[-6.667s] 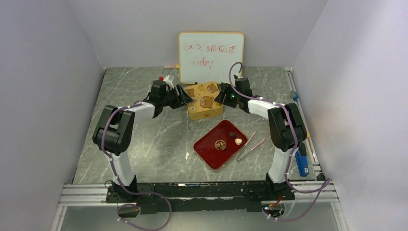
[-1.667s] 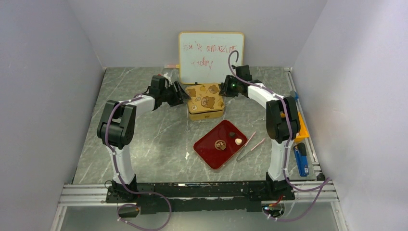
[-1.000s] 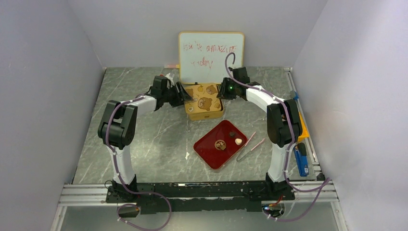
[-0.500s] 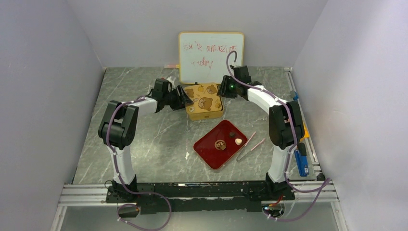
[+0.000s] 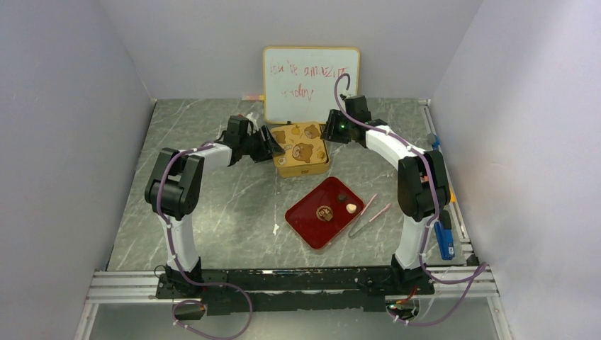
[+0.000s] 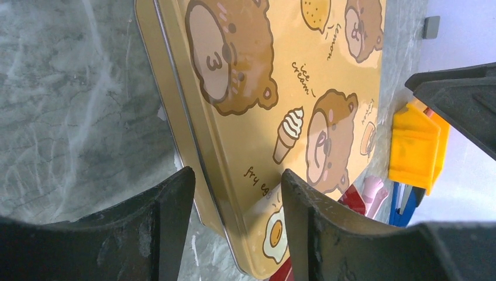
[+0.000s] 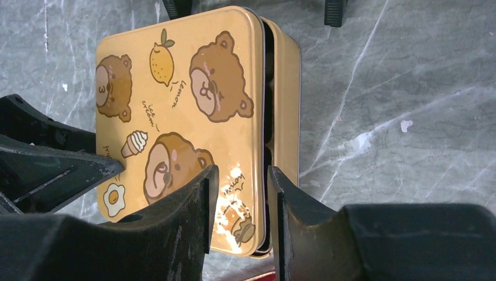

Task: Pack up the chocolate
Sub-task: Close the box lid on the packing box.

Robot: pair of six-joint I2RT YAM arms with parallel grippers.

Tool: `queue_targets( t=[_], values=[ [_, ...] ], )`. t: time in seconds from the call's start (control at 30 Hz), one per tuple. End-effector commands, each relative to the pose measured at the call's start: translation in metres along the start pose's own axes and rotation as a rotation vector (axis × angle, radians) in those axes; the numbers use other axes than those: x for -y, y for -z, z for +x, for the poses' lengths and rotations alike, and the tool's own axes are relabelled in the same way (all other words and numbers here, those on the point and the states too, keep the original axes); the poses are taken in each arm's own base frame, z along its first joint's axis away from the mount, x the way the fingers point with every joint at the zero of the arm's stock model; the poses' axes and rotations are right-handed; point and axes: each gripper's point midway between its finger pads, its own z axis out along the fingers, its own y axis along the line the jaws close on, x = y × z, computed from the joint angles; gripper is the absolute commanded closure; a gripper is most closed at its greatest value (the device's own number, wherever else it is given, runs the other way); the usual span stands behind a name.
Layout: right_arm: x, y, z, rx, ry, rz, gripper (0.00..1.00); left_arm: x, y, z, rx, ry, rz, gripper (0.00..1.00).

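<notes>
The yellow bear-print tin (image 5: 301, 150) stands at the back middle. Its lid (image 7: 175, 117) lies askew on the base (image 7: 288, 105), with a dark slit between them. My left gripper (image 5: 273, 146) is open at the tin's left side, and its jaws straddle the lid's edge (image 6: 237, 175). My right gripper (image 5: 327, 133) is at the tin's right side, with its jaws a little apart over the lid's edge (image 7: 241, 171). Three chocolates lie on the red tray (image 5: 308, 223): a dark one (image 5: 341, 197), a cream one (image 5: 351, 208) and a brown round one (image 5: 325, 212).
Pink tweezers (image 5: 368, 212) lie just right of the tray. A whiteboard (image 5: 310, 83) leans on the back wall behind the tin. A yellow object (image 6: 415, 146) and a blue item (image 5: 444, 237) lie by the right rail.
Since the oldest frame both grippers have shifted round the tin, and the lid now sits more askew on the base. In the last half second almost nothing has moved.
</notes>
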Motion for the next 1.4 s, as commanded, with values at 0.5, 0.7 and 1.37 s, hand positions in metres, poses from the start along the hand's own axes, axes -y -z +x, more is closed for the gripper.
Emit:
queue_targets(
  t=[0.5, 0.7, 1.37],
  values=[
    [0.002, 0.008, -0.007, 0.033, 0.02, 0.014, 0.6, -0.008, 0.001, 0.014, -0.034, -0.046, -0.038, 0.45],
    [0.004, 0.009, -0.005, 0.032, 0.028, 0.025, 0.59, -0.008, 0.002, 0.014, -0.013, -0.027, -0.033, 0.52],
    [0.009, 0.018, -0.01, 0.044, 0.064, 0.062, 0.6, -0.004, 0.019, 0.015, 0.062, 0.018, -0.021, 0.71]
  ],
)
